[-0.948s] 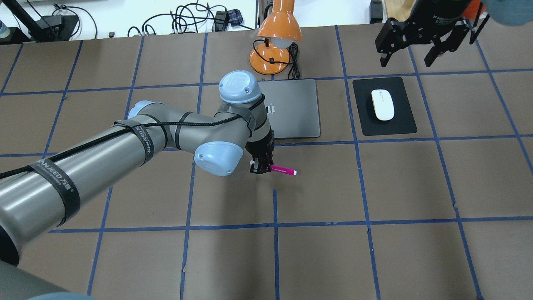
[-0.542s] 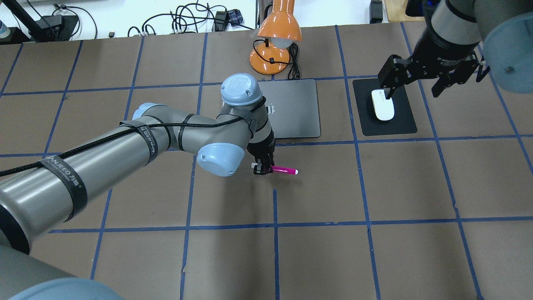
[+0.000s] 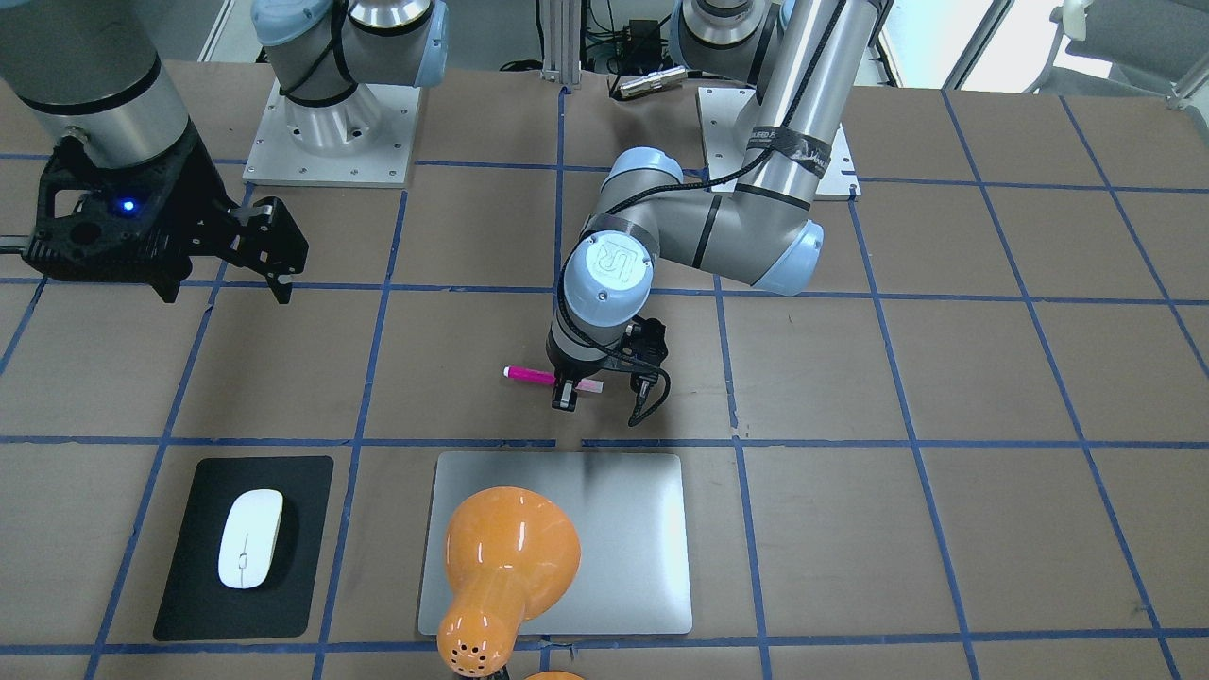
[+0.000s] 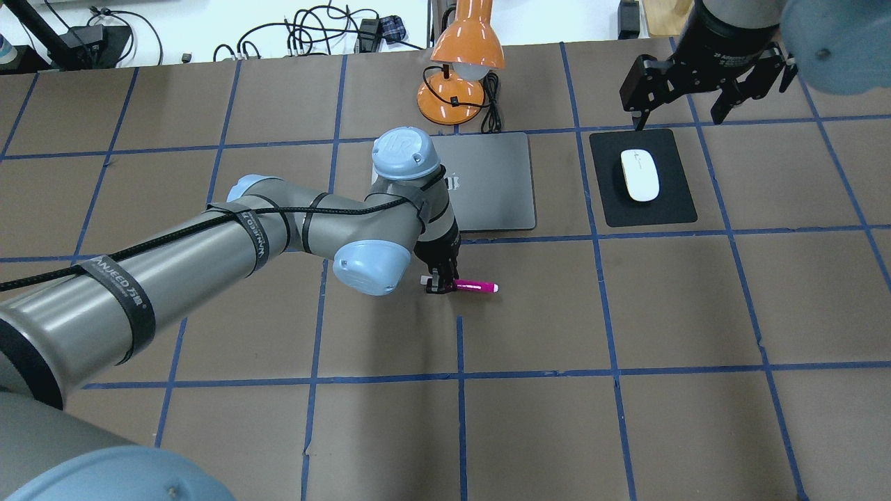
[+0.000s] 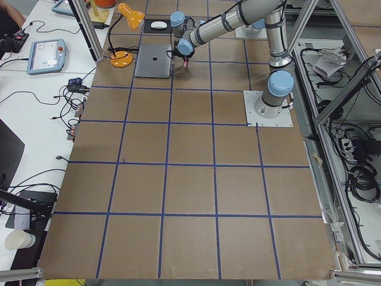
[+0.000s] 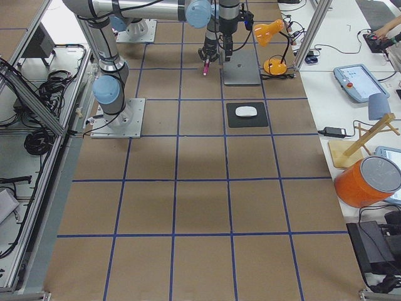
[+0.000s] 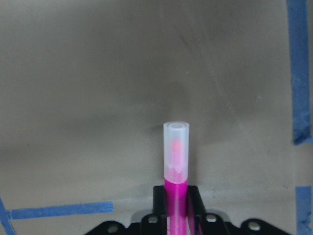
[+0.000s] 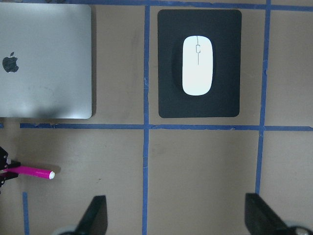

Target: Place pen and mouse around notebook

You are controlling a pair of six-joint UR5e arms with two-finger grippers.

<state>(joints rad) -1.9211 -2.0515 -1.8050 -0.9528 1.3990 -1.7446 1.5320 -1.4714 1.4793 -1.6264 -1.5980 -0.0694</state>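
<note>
The left gripper [image 4: 440, 282] is clamped on the pen [image 4: 477, 286] near one end. The magenta barrel sticks out level toward the robot's right, low at the worktop [image 4: 557, 334] (whether it touches, I cannot tell), close to the notebook's [image 4: 494, 184] robot-side edge. The mouse [image 4: 640, 175] lies on a black mouse mat [image 4: 672, 209] beside the notebook, apart from it. The right gripper [image 4: 676, 118] hangs high above the table near the mat's robot-side edge, fingers spread wide and holding nothing. An orange desk lamp [image 4: 466, 42] stands behind the notebook.
</note>
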